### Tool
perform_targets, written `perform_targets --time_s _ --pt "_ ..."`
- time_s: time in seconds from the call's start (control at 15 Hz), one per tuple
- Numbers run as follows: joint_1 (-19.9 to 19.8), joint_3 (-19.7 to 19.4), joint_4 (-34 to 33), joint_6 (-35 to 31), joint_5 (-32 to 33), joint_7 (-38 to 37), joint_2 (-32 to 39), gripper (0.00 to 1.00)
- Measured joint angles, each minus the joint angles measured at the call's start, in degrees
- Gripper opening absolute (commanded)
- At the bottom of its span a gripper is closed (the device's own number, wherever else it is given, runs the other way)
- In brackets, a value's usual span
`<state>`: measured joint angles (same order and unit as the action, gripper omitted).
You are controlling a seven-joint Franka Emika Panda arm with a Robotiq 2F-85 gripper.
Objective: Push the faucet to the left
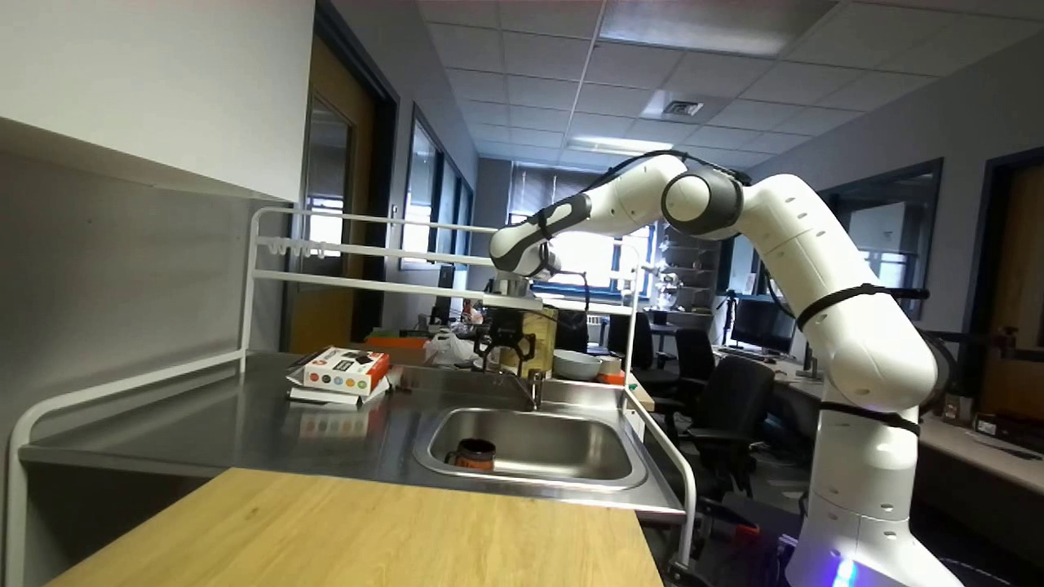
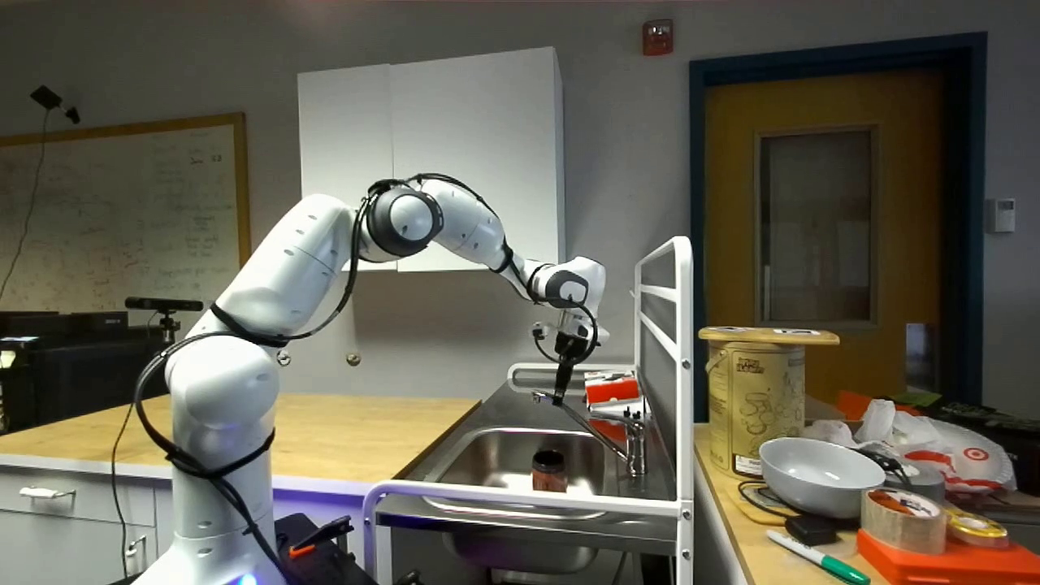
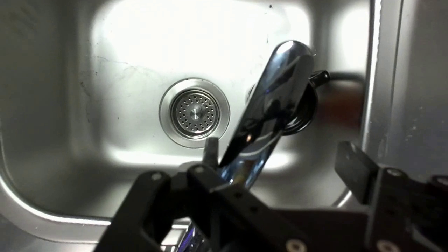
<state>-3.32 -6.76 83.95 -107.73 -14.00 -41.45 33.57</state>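
Note:
The faucet is a slim chrome tap. Its upright base (image 2: pixel 636 448) stands at the sink's edge, and its spout slants up and out over the basin. The faucet also shows in an exterior view (image 1: pixel 535 390), below the gripper. In the wrist view the shiny spout (image 3: pixel 280 84) runs diagonally above the steel sink (image 3: pixel 122 115). My gripper (image 3: pixel 282 159) is open, with its fingers wide apart. The spout passes between them, close beside the left finger; whether they touch I cannot tell. The gripper (image 1: pixel 504 359) points down over the spout, also in an exterior view (image 2: pixel 561 392).
A dark mug (image 1: pixel 475 455) sits in the sink, partly under the spout in the wrist view (image 3: pixel 302 115). White rack rails (image 2: pixel 681 366) stand close behind the faucet. Boxes (image 1: pixel 347 371) lie on the steel counter. A wooden counter (image 1: pixel 391 530) adjoins the sink.

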Motion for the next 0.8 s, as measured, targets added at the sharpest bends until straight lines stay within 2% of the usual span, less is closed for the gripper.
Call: perform_targets --time_s 0.33,0.8 --pt "-0.3 -0.7 -4.0 3.2 0.0 -2.8 2.8 0.16" --pt "-0.7 -0.9 -7.0 7.1 0.4 -8.0 4.5 0.1"
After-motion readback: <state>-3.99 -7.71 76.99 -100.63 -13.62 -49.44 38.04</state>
